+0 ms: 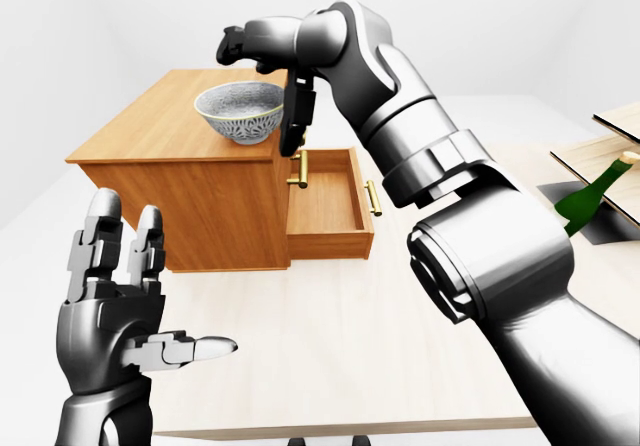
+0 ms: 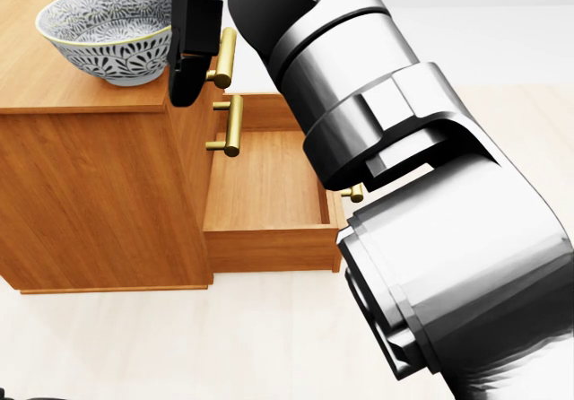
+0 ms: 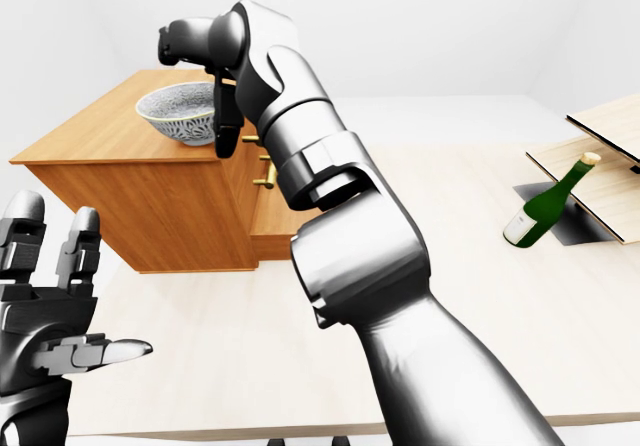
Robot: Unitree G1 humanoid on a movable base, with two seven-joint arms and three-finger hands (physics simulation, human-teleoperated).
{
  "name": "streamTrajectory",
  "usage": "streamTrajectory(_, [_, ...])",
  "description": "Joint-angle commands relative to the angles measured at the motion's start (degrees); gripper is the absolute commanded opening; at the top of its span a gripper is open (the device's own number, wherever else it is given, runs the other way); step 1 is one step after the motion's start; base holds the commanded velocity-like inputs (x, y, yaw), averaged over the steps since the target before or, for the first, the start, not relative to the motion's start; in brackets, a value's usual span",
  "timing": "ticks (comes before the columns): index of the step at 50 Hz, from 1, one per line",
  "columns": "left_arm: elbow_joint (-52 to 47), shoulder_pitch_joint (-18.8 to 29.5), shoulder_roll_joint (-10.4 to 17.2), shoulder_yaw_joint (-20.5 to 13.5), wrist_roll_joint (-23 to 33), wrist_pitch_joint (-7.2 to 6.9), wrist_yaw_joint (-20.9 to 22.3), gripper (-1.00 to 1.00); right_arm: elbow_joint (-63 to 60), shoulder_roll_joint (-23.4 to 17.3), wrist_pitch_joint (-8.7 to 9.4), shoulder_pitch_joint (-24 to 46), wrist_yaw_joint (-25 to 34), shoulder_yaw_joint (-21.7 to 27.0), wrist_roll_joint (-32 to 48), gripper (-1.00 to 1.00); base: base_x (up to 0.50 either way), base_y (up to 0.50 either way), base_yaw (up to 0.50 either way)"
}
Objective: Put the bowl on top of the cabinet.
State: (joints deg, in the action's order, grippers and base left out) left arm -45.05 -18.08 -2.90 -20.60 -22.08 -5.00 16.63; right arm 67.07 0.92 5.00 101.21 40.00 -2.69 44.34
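Wooden box-shaped cabinet [image 1: 180, 191], one, on pale desk [image 1: 330, 346]; one drawer [image 1: 325, 201] open at its 3 o'clock side. Blue-and-white patterned ceramic bowl [image 1: 238, 111], one, upright on cabinet top. Right hand [image 1: 275, 51] above it, fingers released, one hanging at bowl's 3 o'clock rim. Left hand [image 1: 110, 311], 7 o'clock, fingers released. Green glass bottle [image 3: 545, 206], one.

No legible text or labels anywhere.
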Motion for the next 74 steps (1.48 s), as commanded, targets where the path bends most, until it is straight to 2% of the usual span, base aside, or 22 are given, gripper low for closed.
streamTrajectory(1, [6.9,1.9,-0.3,1.4,2.2,0.00,-1.1,1.00,4.5,-0.2,0.00,0.5,0.0,-0.2,1.1,1.00,0.00,0.00,0.00])
streamTrajectory(23, [7.8,2.0,-0.2,2.3,2.9,0.00,-1.1,1.00,4.5,-2.0,0.00,3.7,0.0,0.6,0.2,1.00,0.00,0.00,0.00])
streamTrajectory(32, [7.1,1.8,-0.1,2.1,2.6,0.00,-1.2,1.00,2.7,-4.7,0.00,8.3,0.0,1.8,-2.4,1.00,0.00,0.00,0.00])
streamTrajectory(45, [6.8,1.6,-0.4,2.1,2.7,0.00,-1.0,1.00,-1.2,-12.4,0.00,10.7,0.0,3.1,-3.7,1.00,0.00,0.00,0.00])
streamTrajectory(49, [6.7,1.2,-0.6,2.6,3.2,0.00,-0.9,1.00,-6.8,-14.4,0.00,7.5,0.0,3.0,-3.3,1.00,0.00,0.00,0.00])
streamTrajectory(59, [7.3,1.0,-0.7,3.3,3.8,0.00,-0.8,1.00,-28.2,-18.3,0.00,-5.9,0.0,3.6,0.0,1.00,0.00,0.00,0.00])
streamTrajectory(62, [7.7,0.9,-0.8,3.8,4.2,0.00,-0.7,1.00,-40.5,-19.9,0.00,-13.8,0.0,3.6,3.7,1.00,0.00,0.00,0.00])
streamTrajectory(67, [8.0,0.7,-0.7,4.2,4.4,0.00,-0.8,1.00,-52.5,-19.9,0.00,-20.4,0.0,5.1,6.8,1.00,0.00,0.00,0.00])
streamTrajectory(74, [8.2,0.6,-0.6,4.6,4.5,0.00,-0.8,1.00,-63.1,-19.9,0.00,-26.9,0.0,4.7,9.3,1.00,0.00,0.00,0.00])
